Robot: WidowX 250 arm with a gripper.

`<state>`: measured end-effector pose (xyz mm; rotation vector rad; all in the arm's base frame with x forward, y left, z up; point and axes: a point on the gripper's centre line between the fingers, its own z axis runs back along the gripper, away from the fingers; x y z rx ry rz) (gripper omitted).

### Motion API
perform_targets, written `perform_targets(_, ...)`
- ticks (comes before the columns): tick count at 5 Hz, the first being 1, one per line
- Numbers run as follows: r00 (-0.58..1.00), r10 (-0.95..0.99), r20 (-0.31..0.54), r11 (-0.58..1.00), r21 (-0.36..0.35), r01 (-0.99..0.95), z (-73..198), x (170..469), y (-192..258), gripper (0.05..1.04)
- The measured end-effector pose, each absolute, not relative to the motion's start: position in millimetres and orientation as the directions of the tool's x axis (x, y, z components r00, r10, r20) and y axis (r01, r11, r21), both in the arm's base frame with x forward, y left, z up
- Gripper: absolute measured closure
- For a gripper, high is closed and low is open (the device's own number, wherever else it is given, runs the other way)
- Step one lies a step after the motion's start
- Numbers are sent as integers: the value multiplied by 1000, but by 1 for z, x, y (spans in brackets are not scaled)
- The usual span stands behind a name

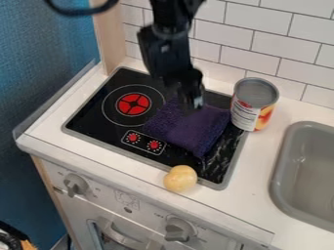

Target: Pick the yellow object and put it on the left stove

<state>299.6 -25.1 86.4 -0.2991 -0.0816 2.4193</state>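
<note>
The black gripper (191, 100) hangs from the top of the view, over the upper part of a folded purple cloth. A round pale yellow object (180, 178) rests at the front edge of the black stove top, toward its right corner, well in front of the gripper and apart from it. On the stove's left side, the left burner (134, 104) shows as a red disc inside a white ring, with nothing on it. The right side of the stove top is largely covered by the cloth.
The purple cloth (191, 128) lies on the stove's right half. An open can (254, 103) stands upright at the right edge of the stove. Farther right is a grey sink (287, 146). A tiled wall (261, 51) rises behind, and a wooden post (110, 34) stands at the back left.
</note>
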Motion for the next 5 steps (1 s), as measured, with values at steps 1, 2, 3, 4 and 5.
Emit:
perform_targets(1, -703, 693, -159, -721, -139, -679, 67, 284, -47, 84)
perform_targets(2, -697, 708, -112, -706, -109, -699, 37, 266, -55, 84)
perform_targets(3, -691, 719, -73, -695, -70, -716, 5, 254, -56, 84)
perform_targets(4, -707, 704, -66, -710, -92, -699, -1, 255, -54, 84)
perform_targets(5, -717, 695, -56, -718, -100, -689, -6, 259, -53, 128)
